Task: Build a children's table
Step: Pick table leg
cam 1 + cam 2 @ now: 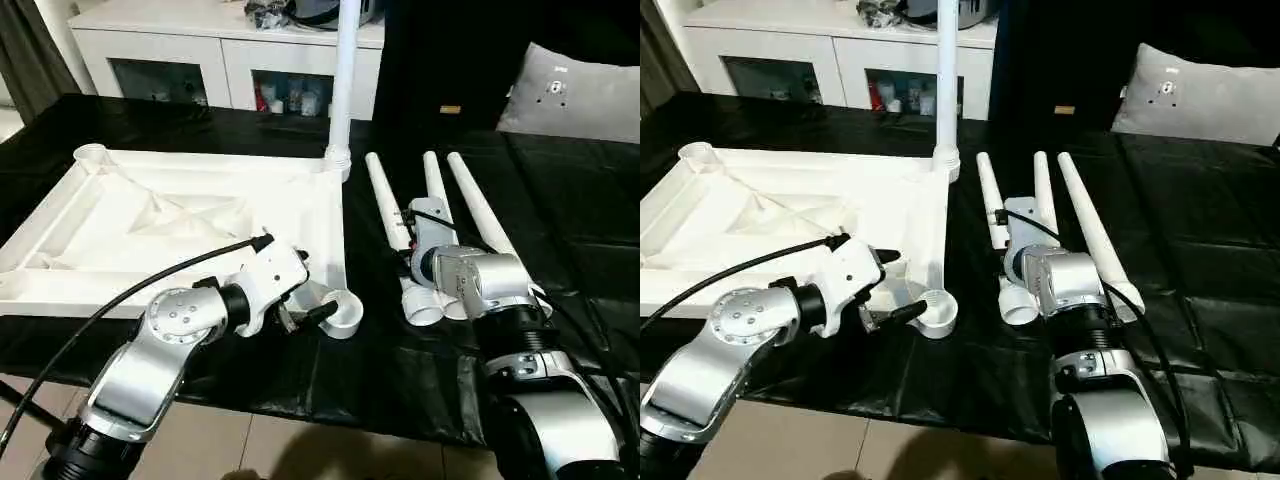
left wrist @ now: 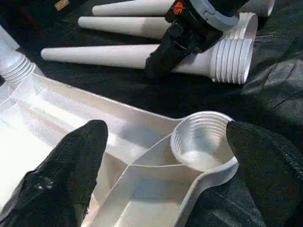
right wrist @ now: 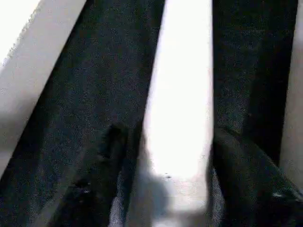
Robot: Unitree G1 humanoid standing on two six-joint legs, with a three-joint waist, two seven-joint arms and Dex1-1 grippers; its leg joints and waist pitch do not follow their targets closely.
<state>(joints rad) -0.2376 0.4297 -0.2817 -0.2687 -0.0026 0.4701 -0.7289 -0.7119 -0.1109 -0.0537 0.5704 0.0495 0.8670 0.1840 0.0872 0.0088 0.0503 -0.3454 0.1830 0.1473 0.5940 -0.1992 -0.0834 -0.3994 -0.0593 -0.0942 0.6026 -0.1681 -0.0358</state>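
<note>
The white table top (image 1: pixel 120 215) lies upside down on the black surface, ribbed underside up. One white leg (image 1: pixel 345 80) stands upright in its far right corner socket. Three more legs lie side by side to its right. My left gripper (image 2: pixel 165 142) is open, its black fingers on either side of the near right corner socket (image 2: pixel 201 139) and apart from it. My right gripper (image 3: pixel 177 156) is down over the lying legs, its fingers (image 3: pixel 236 161) pressed against both sides of the leg nearest the table top (image 1: pixel 383 195), which still rests on the surface.
A white cabinet with glass doors (image 1: pixel 230 60) stands behind the work surface. A grey cushion (image 1: pixel 575 90) sits at the back right. The black cover's front edge (image 1: pixel 380 410) runs just below my forearms. A black cable (image 1: pixel 110 305) trails from my left wrist.
</note>
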